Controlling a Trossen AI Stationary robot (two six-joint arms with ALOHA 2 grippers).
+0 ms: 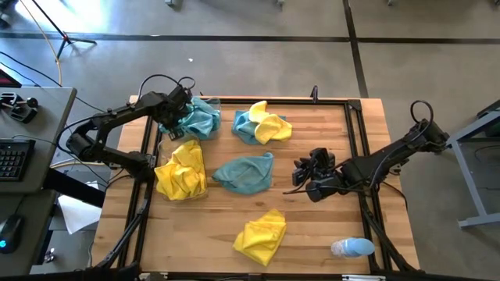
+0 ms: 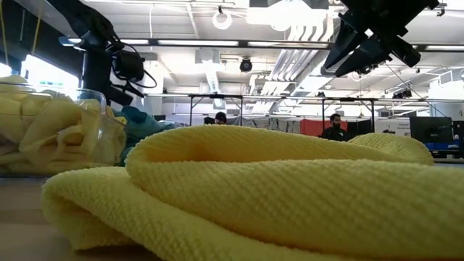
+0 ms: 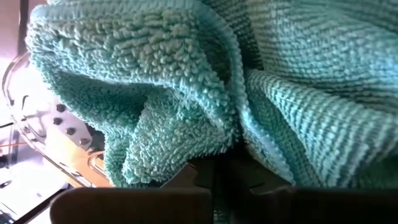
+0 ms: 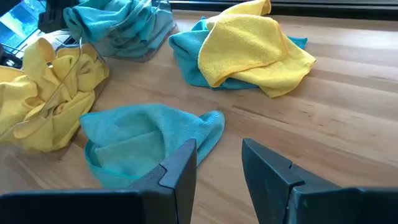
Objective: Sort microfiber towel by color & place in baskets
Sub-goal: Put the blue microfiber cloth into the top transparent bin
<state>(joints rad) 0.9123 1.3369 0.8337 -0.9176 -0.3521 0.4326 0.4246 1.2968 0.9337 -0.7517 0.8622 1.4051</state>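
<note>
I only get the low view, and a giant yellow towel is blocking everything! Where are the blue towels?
Observer: One loose teal towel lies mid-table, just beyond your yellow towel.
Operator: Is an arm close to it?
Observer: Yes. The right end effector hovers beside it, open and empty.
Operator: What's the other arm doing?
Observer: The left end effector is shut, down among the teal towels in a clear basket on its own side of the table.
</note>
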